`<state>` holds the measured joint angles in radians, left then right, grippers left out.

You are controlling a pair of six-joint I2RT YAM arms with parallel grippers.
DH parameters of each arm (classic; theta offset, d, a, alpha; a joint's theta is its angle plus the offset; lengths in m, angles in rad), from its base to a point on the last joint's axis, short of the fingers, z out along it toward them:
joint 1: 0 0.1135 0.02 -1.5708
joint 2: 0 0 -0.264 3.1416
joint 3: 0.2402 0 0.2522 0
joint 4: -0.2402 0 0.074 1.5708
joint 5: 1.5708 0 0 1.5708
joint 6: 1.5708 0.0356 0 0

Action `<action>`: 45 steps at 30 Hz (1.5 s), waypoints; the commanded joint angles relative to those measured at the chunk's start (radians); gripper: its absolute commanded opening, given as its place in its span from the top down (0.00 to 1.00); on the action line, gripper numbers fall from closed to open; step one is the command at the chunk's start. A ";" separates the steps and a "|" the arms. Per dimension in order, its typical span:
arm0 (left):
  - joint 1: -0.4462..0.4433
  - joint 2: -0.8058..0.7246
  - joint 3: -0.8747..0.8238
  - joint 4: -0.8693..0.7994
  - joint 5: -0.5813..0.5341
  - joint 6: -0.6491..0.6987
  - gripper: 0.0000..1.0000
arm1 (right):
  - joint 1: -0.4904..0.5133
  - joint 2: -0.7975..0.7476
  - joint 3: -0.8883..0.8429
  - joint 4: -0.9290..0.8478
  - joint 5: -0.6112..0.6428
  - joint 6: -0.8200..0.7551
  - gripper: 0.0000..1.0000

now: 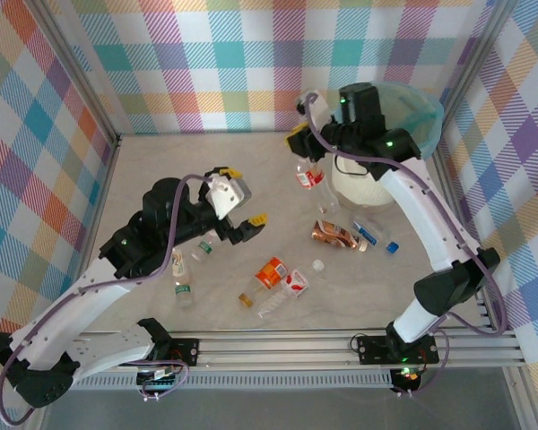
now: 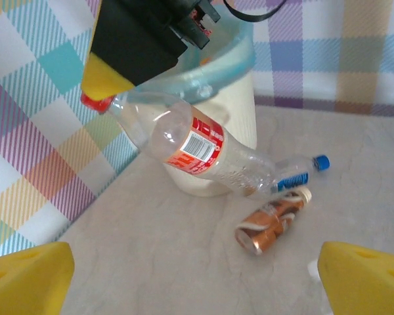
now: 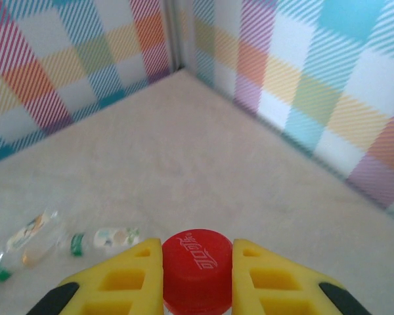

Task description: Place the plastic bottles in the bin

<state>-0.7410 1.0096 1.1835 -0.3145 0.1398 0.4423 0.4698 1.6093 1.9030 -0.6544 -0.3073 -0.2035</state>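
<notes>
As seen from above, find the bin [image 1: 418,113] at two o'clock. Note the left gripper [image 1: 242,197] at nine o'clock, gaping wide, empty. See the right gripper [image 3: 197,247] clamped on the red cap [image 3: 197,262] of a red-labelled bottle [image 2: 197,148], tilted just beside the bin's nine-o'clock wall. Spot loose bottles [image 1: 278,273] scattered toward six.

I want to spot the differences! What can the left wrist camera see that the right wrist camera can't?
Left wrist: the bin, the whole red-capped bottle with its label, a blue-capped bottle and a crushed brown bottle. Right wrist: that cap's top, plus two green-capped bottles lying down. Both: the red-capped bottle pinched in the right gripper, the table, checked walls.
</notes>
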 commanded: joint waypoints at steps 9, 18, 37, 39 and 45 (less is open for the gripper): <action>0.010 0.164 0.206 0.121 0.096 -0.170 0.07 | -0.071 -0.080 0.172 0.339 0.052 0.095 0.92; 0.010 0.163 0.182 0.127 0.077 -0.201 0.08 | -0.117 -0.131 0.171 0.438 0.300 -0.081 0.93; 0.010 0.203 0.139 0.130 0.051 -0.205 0.08 | -0.197 -0.207 -0.354 0.562 0.596 -0.210 0.91; 0.010 0.210 0.136 0.132 0.047 -0.209 0.08 | -0.198 -0.220 -0.410 0.592 0.606 -0.201 0.91; 0.009 0.225 0.137 0.134 0.040 -0.222 0.08 | -0.214 -0.230 -0.503 0.600 0.669 -0.160 0.86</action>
<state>-0.7406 1.2335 1.3281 -0.2253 0.1909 0.2432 0.2676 1.4097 1.4239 -0.1135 0.3065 -0.4011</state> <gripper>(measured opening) 0.924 0.239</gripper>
